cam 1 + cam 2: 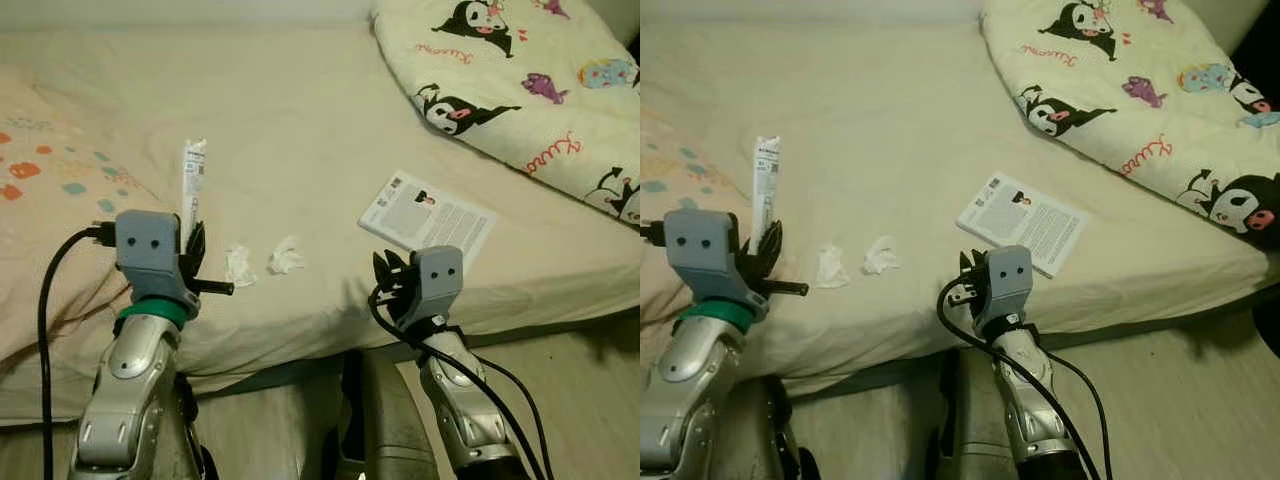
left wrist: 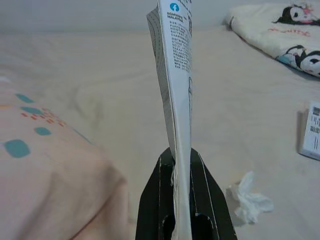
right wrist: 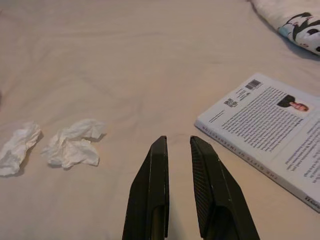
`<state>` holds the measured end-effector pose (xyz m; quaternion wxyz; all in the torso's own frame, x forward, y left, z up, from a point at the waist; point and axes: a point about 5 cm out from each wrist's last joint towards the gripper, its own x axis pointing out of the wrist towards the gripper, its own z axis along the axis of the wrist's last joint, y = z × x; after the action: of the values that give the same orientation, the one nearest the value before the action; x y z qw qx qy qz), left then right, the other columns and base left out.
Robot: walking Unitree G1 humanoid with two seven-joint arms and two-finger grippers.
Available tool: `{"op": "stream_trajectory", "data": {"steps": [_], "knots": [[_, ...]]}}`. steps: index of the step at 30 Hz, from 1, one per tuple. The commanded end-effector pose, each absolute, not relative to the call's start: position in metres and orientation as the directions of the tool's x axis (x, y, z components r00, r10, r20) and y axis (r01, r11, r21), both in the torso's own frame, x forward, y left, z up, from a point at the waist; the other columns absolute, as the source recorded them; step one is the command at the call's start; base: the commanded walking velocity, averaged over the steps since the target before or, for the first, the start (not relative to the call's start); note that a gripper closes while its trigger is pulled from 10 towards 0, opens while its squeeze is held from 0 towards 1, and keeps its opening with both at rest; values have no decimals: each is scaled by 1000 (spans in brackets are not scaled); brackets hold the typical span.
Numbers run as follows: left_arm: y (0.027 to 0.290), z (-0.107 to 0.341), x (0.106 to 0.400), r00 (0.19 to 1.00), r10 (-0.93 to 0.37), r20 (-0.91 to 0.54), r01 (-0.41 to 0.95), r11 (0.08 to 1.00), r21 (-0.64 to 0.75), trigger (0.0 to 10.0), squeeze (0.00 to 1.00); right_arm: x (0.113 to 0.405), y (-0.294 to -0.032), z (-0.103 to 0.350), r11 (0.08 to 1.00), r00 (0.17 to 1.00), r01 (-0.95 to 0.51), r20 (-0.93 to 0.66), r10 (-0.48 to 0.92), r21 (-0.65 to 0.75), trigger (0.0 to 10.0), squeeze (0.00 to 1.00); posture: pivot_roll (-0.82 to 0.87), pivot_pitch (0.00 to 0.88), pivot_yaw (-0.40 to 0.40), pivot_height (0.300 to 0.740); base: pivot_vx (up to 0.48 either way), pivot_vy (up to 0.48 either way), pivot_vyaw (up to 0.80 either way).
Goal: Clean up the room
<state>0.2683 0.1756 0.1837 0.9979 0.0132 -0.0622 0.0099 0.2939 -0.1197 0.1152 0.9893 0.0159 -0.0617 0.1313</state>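
Note:
My left gripper [image 1: 196, 243] is shut on a flat white printed wrapper [image 1: 192, 185] that stands upright from its fingers [image 2: 152, 197] above the bed's near left part. The same wrapper [image 2: 177, 75] rises between the black fingers in the left wrist view. Two crumpled white tissues [image 1: 238, 265] [image 1: 286, 257] lie on the sheet just right of that gripper. My right gripper [image 3: 178, 145] hovers low over the bed edge, narrowly open with nothing between its fingers. The tissues [image 3: 72, 145] are ahead to its left, and a white book [image 3: 270, 125] to its right.
The book [image 1: 428, 218] lies flat near the bed's front edge. A cream quilt with cartoon figures [image 1: 520, 70] is heaped at the back right. A peach cover with coloured dots [image 1: 50, 200] bulges on the left. The beige sheet [image 1: 300, 110] spreads between them, and the wooden floor [image 1: 590, 400] runs below the bed.

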Motion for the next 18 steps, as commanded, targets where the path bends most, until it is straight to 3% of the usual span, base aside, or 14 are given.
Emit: {"op": "stream_trajectory", "data": {"steps": [1, 18], "knots": [[177, 185, 266, 994, 22, 105, -25, 999, 22, 10000, 0, 291, -123, 112, 968, 963, -248, 116, 243, 30, 10000, 4, -9, 122, -54, 579, 0, 0, 0], [183, 161, 262, 997, 74, -6, -74, 996, 59, 10000, 0, 288, -130, 130, 978, 958, -210, 196, 209, -18, 10000, 8, -28, 116, -52, 635, 0, 0, 0]]}}
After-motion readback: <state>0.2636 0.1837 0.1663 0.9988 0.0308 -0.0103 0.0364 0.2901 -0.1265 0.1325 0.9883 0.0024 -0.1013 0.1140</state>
